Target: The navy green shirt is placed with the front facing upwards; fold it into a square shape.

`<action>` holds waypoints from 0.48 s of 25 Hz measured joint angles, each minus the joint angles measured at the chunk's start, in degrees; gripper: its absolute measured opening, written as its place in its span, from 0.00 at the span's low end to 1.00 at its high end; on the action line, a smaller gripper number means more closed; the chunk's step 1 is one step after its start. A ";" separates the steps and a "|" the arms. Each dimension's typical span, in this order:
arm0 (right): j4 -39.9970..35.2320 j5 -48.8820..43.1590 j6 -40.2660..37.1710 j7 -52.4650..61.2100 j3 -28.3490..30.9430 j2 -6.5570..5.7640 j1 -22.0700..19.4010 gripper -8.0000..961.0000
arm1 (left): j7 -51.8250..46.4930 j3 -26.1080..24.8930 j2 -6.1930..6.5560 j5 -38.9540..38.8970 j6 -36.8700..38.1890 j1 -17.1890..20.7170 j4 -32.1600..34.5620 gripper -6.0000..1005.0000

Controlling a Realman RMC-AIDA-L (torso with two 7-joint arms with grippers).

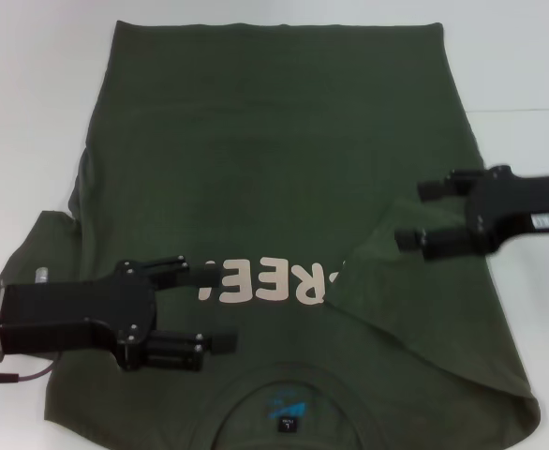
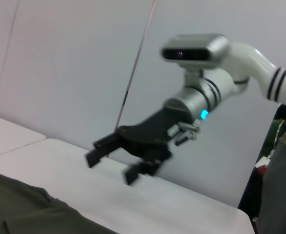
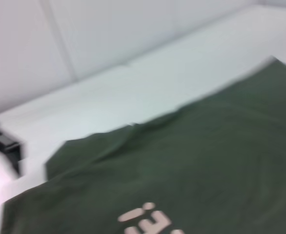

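White tabletop [image 1: 31, 112] fills the head view, with a pale wall behind it in the wrist views. Spread across most of it lies the navy green shirt [image 1: 284, 159], front up, collar toward the robot and hem at the far edge. Its sleeve on the robot's right is folded inward over the chest, covering the start of the pale pink print [image 1: 270, 281]; the sleeve on the robot's left lies flat, out to the side. Inside the collar sit a small blue print [image 1: 287, 410] and a black tag [image 1: 287, 426].

Over the left sleeve and chest area hangs the left end effector [image 1: 220, 309], fingers spread apart, holding nothing. Over the folded sleeve is the right end effector [image 1: 415, 213], its fingers likewise parted and empty; the left wrist view shows it raised clear of the tabletop.
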 joint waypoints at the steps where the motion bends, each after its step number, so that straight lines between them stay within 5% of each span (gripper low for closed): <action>1: 0.12 1.16 -1.12 -2.83 0.28 0.21 -1.22 0.82 | -0.24 -0.08 -0.02 -0.05 -0.19 0.01 0.00 0.91; 12: 3.38 2.96 -18.65 -21.40 -0.52 1.25 -9.09 0.97 | -6.71 -1.19 -0.05 -0.07 -3.40 0.46 0.61 0.91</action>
